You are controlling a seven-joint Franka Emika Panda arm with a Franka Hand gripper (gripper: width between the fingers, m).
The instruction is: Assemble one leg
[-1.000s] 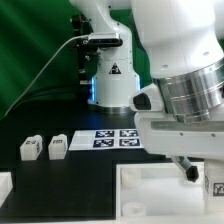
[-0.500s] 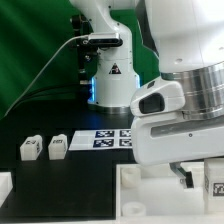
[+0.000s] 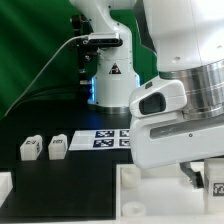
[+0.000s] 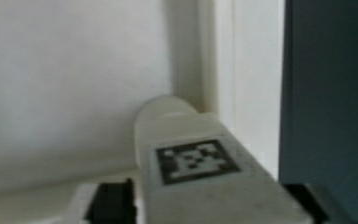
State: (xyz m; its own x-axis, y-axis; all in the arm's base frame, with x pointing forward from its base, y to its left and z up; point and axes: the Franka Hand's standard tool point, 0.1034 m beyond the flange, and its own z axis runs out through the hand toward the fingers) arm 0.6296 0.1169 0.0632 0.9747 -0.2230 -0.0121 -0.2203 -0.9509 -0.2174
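Observation:
In the wrist view my gripper [image 4: 202, 203] is closing on a leg [image 4: 195, 150], a small white block with a black-and-white tag on its face. The dark fingers [image 4: 108, 202] are at both of its sides. It stands in a corner of the large white square part [image 4: 69, 90], close to that part's raised rim. In the exterior view the arm's bulk hides most of the gripper [image 3: 190, 173]. A tagged white leg [image 3: 214, 183] shows at the exterior view's right edge, just below the hand. Two more legs [image 3: 30, 148] [image 3: 57, 147] stand on the black table at the exterior view's left.
The marker board [image 3: 108, 139] lies flat behind the large white square part [image 3: 140, 190]. Another white piece [image 3: 4, 186] sits at the exterior view's lower left edge. The robot base [image 3: 110, 80] stands at the back, with a cable running to the exterior view's left.
The arm has shifted only slightly in the exterior view. The tagged leg at the right edge stayed in place. The two legs at the left stayed put.

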